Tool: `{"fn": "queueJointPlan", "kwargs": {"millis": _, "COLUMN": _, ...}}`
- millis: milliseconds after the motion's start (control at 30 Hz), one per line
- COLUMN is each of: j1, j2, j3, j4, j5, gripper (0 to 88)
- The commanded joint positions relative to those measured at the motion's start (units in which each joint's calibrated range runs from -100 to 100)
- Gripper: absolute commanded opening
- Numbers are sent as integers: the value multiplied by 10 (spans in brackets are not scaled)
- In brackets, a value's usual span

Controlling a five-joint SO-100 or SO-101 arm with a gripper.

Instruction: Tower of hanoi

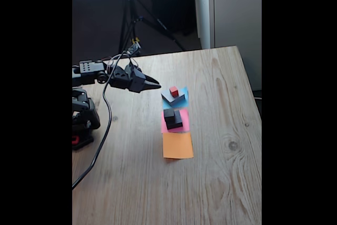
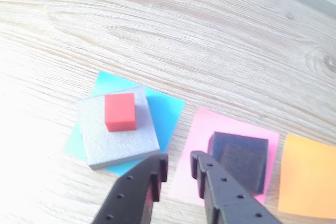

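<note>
Fixed view is looking down from high across the table, far out; wrist view is pointing down close behind the gripper. Both are covering the paper squares.

This looks like a hobbyist's room at home rather than a lab: a knotty wooden tabletop, a black tripod standing on the dark floor behind it (lit from a bright lamp above), a pale door or cabinet panel, and loose cable trailing across the wood.
</note>
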Motion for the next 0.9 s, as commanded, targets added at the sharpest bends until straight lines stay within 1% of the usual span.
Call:
{"fn": "queueJointPlan", "kwargs": {"millis": 0, "j1": 35, "j2": -35, "j3": -118, "j4": 141, "j5": 7, "gripper": 4}}
{"fn": "queueJointPlan", "kwargs": {"millis": 133, "j1": 100, "j2": -31, "j3": -238, "j4": 263, "j5": 7, "gripper": 6}}
{"fn": "queueJointPlan", "kwargs": {"millis": 333, "j1": 210, "j2": -38, "j3": -342, "j4": 351, "j5": 7, "gripper": 20}}
{"fn": "queueJointPlan", "kwargs": {"millis": 433, "j1": 259, "j2": -54, "j3": -344, "j4": 365, "j5": 7, "gripper": 25}}
{"fn": "queueJointPlan", "kwargs": {"millis": 533, "j1": 289, "j2": -67, "j3": -338, "j4": 376, "j5": 7, "gripper": 24}}
{"fn": "queueJointPlan", "kwargs": {"millis": 867, "j1": 332, "j2": -107, "j3": -343, "j4": 414, "j5": 7, "gripper": 37}}
